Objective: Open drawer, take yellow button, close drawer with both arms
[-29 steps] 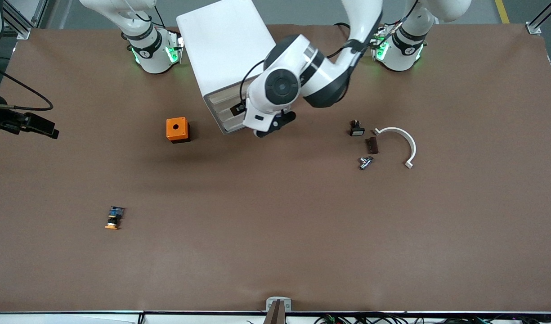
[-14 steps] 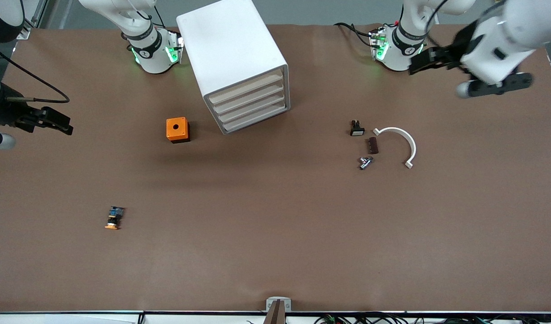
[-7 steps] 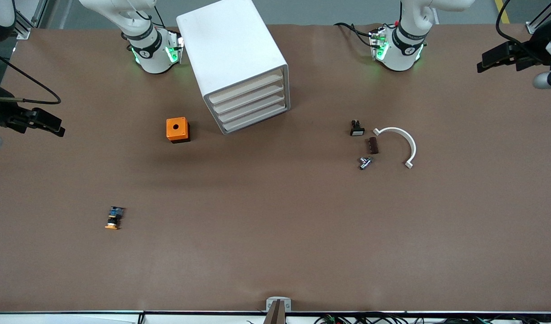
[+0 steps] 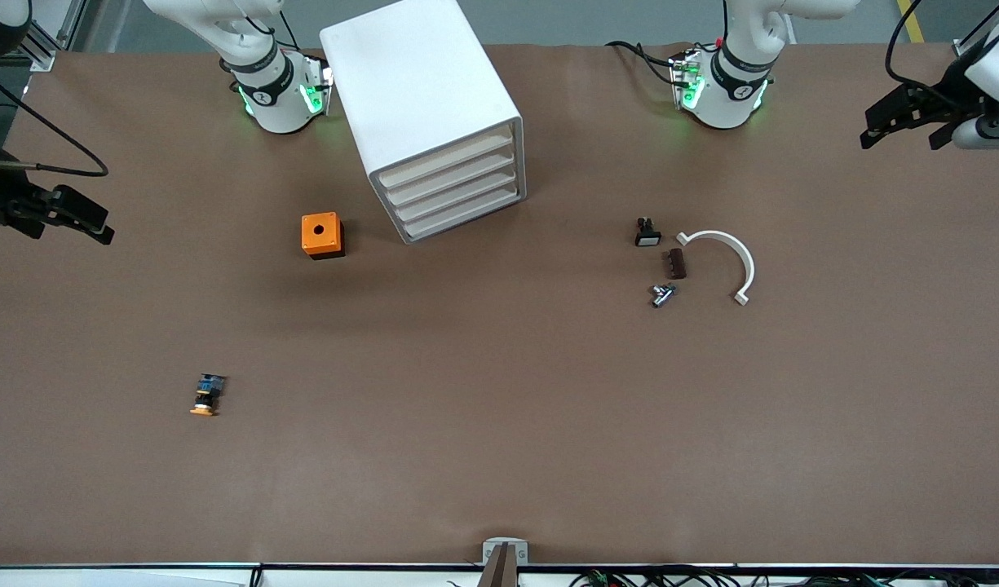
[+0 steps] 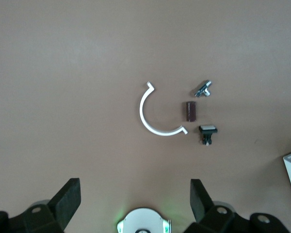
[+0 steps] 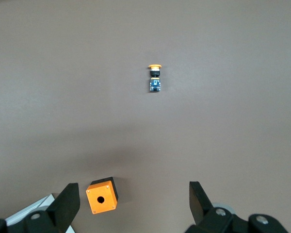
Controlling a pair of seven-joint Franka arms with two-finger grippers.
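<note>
The white cabinet (image 4: 417, 90) stands between the arm bases. Its top drawer (image 4: 450, 158) is shut, flush with the three below. The button (image 4: 206, 395), with orange cap, black body and blue end, lies on the table nearer the front camera, toward the right arm's end; it also shows in the right wrist view (image 6: 154, 78). My left gripper (image 4: 903, 129) hangs open and empty over the table at the left arm's end, its fingers (image 5: 68, 201) wide apart. My right gripper (image 4: 63, 222) hangs open and empty over the right arm's end, fingers (image 6: 199, 196) wide apart.
An orange cube (image 4: 321, 235) with a round hole sits beside the cabinet and also shows in the right wrist view (image 6: 102, 195). A white arc (image 4: 731, 257), a brown part (image 4: 675, 263), a metal part (image 4: 662, 294) and a black-and-white part (image 4: 647, 233) lie toward the left arm's end.
My left arm has drawn back from the cabinet's drawer fronts and swung out to the left arm's end of the table. The right gripper has shifted only slightly. The drawers show shut.
</note>
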